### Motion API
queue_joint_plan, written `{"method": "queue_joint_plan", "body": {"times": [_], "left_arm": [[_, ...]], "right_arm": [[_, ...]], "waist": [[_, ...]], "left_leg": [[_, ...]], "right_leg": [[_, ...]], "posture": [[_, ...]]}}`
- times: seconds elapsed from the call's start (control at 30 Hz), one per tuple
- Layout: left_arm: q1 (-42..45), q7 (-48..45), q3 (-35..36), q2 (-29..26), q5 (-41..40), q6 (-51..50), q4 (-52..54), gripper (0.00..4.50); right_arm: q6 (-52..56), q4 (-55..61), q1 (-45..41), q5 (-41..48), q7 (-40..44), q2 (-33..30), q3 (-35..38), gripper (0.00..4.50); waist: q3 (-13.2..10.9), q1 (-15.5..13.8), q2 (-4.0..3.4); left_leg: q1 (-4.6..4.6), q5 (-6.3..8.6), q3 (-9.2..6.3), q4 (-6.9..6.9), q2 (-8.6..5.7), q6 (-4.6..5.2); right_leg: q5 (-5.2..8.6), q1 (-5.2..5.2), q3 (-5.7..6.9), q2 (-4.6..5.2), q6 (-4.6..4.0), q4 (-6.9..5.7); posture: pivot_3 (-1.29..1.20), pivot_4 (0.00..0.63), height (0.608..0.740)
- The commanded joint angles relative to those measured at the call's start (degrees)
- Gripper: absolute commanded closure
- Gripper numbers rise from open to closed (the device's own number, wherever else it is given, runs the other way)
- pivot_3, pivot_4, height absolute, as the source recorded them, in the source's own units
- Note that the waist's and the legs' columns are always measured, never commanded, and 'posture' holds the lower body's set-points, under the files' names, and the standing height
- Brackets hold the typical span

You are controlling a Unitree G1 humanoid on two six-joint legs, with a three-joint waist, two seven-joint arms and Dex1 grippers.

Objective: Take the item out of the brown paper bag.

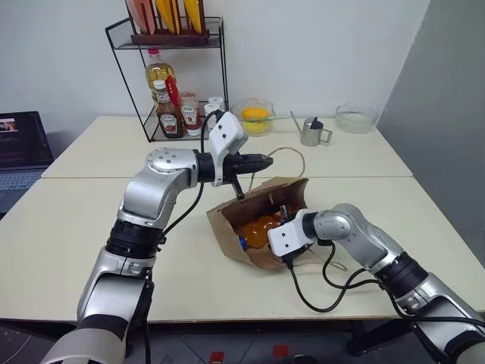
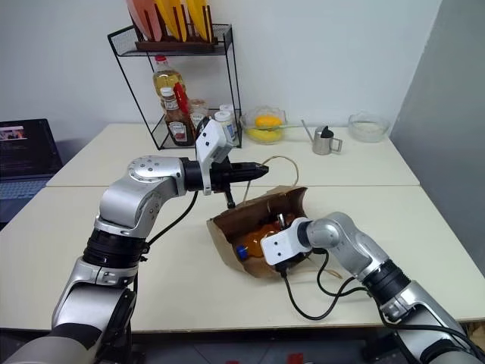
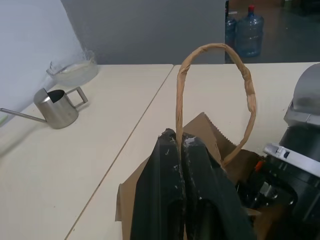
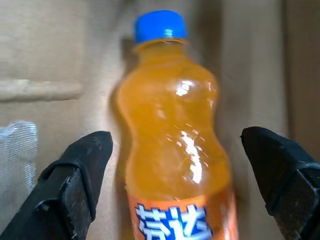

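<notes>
Two claws worked at the brown paper bag (image 1: 261,224), which lay crumpled on its side near the middle of the bench (image 1: 68,227) with its mouth turned toward the robot. To the left of the bag, at the bench's far left edge, stood a dark laptop (image 1: 23,148). Behind the bag and to its left, a black wire rack (image 1: 170,83) held a ketchup bottle (image 1: 168,114) and other jars. The left claw (image 1: 265,161) hung just above the bag's upper edge, its two black fingers (image 3: 172,200) pressed fully together on the tan loop handle (image 3: 240,90), so that the loop stood up from the bag. Inside the bag lay the item (image 4: 172,135), a glossy orange soda bottle with a blue cap (image 4: 160,25), resting on the bag's lower wall with the cap toward the bag's left side. The right claw (image 4: 177,180) was pushed into the bag's mouth, its fingers (image 4: 75,185) spread wide on either side of the bottle, not touching it and gripping nothing. Behind the bag, a glass bowl with yellow-orange fruit (image 1: 255,117) sat near the wall. Right of that, still behind the bag, stood a small metal watering can (image 1: 312,133), and further right a clear glass bowl (image 1: 356,117).
</notes>
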State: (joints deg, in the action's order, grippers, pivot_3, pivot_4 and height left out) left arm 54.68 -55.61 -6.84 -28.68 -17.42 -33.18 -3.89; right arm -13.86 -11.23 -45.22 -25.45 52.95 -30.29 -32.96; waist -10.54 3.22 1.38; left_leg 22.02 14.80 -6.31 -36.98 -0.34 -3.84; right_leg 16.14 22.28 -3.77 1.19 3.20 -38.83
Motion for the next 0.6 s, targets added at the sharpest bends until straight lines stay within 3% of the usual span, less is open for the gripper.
{"method": "queue_joint_plan", "body": {"times": [0.03,0.4,0.5,0.6], "left_arm": [[0.5,0.8,1.0,-0.2,-0.6,-0.2,3.2,4.50],[-0.3,1.9,0.8,0.4,-1.0,-1.4,5.1,4.50],[-0.5,1.7,1.2,-0.2,-1.1,-1.5,5.2,4.50],[-0.6,1.7,1.2,-0.3,-1.0,-1.4,5.2,4.50]], "right_arm": [[-3.1,-4.1,-3.4,-2.3,0.2,1.5,-1.4,0.04],[-4.5,-23.5,-12.5,-11.5,-5.6,8.6,-5.9,0.04],[-4.5,-24.1,-12.7,-10.1,-6.7,9.6,-4.5,0.66],[-5.2,-23.7,-12.4,-9.5,-7.3,9.7,-3.8,1.57]], "waist": [[0.0,0.0,0.00],[0.0,0.2,0.00],[0.0,0.2,0.00],[0.0,0.2,0.00]], "left_leg": [[0.00,0.00,0.00,0.00,0.00,0.00],[-0.20,-0.02,-0.01,0.00,0.03,-0.04],[-0.23,-0.05,-0.03,0.00,0.03,-0.07],[-0.24,-0.06,-0.02,0.00,0.04,-0.09]], "right_leg": [[0.00,0.00,0.00,0.00,0.00,0.00],[-0.01,-0.08,-0.01,-0.03,-0.01,-0.12],[-0.01,-0.10,0.00,-0.04,-0.02,-0.15],[-0.01,-0.09,-0.02,-0.05,-0.01,-0.15]], "posture": [[0.00,0.150,0.740],[0.00,0.150,0.740],[0.00,0.150,0.740],[0.00,0.150,0.740]]}}
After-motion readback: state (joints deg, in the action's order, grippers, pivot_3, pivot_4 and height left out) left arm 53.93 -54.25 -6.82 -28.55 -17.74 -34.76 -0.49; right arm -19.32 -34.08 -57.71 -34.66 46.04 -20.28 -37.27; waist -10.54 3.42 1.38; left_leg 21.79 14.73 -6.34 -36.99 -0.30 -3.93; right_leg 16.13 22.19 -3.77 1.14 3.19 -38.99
